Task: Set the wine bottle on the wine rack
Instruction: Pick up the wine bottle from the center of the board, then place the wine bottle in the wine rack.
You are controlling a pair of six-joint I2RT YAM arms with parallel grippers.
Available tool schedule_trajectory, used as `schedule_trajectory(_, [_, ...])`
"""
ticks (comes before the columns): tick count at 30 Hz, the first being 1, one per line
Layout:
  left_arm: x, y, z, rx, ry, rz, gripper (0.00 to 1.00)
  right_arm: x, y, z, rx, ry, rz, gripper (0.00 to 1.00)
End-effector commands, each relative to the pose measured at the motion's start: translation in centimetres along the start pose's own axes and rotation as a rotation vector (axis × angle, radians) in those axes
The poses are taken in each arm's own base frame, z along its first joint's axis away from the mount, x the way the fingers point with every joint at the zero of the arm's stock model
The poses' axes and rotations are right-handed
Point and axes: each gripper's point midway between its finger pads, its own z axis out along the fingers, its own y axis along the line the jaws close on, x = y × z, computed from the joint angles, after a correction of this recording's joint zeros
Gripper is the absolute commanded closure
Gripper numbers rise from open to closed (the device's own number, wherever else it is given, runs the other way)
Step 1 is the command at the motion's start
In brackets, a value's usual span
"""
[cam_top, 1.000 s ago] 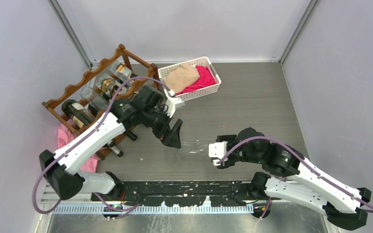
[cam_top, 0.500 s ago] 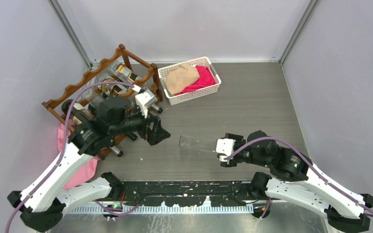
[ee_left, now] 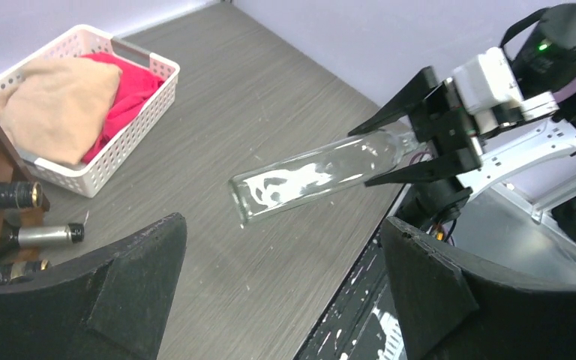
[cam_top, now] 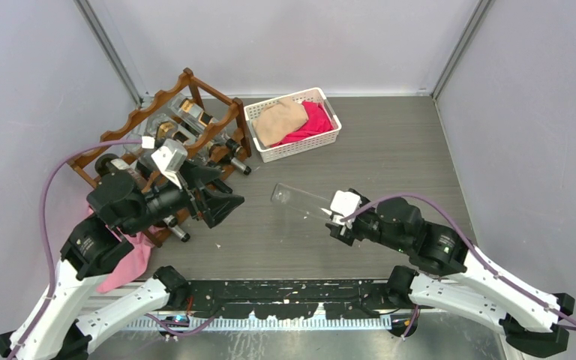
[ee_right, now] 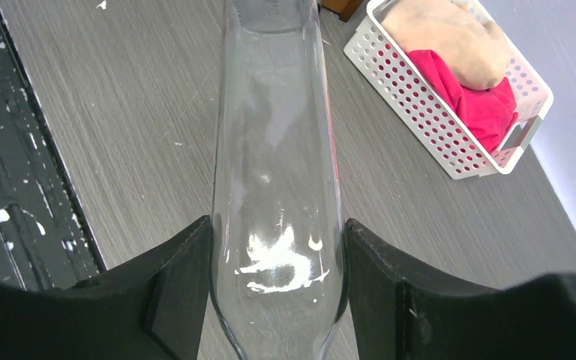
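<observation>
A grey wood-grain counter (cam_top: 390, 150) sits between pale lilac walls. It carries one wine rack (cam_top: 131, 124) at back left and one white basket (cam_top: 292, 154) holding two cloths. The right gripper (cam_top: 328, 217), arm low, is clamped on the single clear wine bottle (cam_top: 300, 199) over mid-counter. The left gripper (cam_top: 225, 201) hangs spread wide beside the rack.

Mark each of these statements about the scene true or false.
1. The right gripper is shut on the clear wine bottle. True.
2. The left gripper holds a bottle. False: it is open and empty, near the wine rack.
3. The white basket contains a bottle. False: it holds a tan cloth and a red cloth.
4. Several bottles lie in the wine rack. True.
</observation>
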Motion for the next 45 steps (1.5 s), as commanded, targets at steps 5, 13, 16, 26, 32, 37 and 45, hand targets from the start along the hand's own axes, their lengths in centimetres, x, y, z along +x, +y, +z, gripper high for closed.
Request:
schedule_trajectory(5, [-4.0,-1.0,-1.4,0.014,-0.135,0.014,0.00,-9.4,-4.6,0.8,0.168,-0.258,0.155,0.99])
schedule_trajectory(13, [-4.4,-1.0,-1.9,0.008,-0.162,0.031,0.00,-14.5,-7.7,1.7,0.256,-0.361,0.219,0.99])
schedule_trajectory(16, [-5.3,-1.4,-2.2,0.020,-0.197,0.034,0.01,-16.1,-8.9,2.6,0.277,-0.385,0.247,0.99])
schedule_trajectory(26, [-8.1,-1.3,-2.8,-0.004,-0.282,0.106,0.01,-20.8,-15.4,7.3,0.246,-0.490,0.432,0.99])
schedule_trajectory(32, [-9.0,-0.6,-2.6,-0.046,-0.296,0.157,0.01,-23.5,-17.2,11.9,0.203,-0.507,0.477,0.99])
schedule_trajectory(37, [-9.4,0.6,-2.7,-0.110,-0.308,0.201,0.01,-26.0,-18.4,15.9,0.151,-0.539,0.521,0.99])
schedule_trajectory(45, [-11.1,2.2,-2.6,-0.206,-0.348,0.271,0.01,-28.1,-19.6,23.1,0.075,-0.560,0.586,0.99])
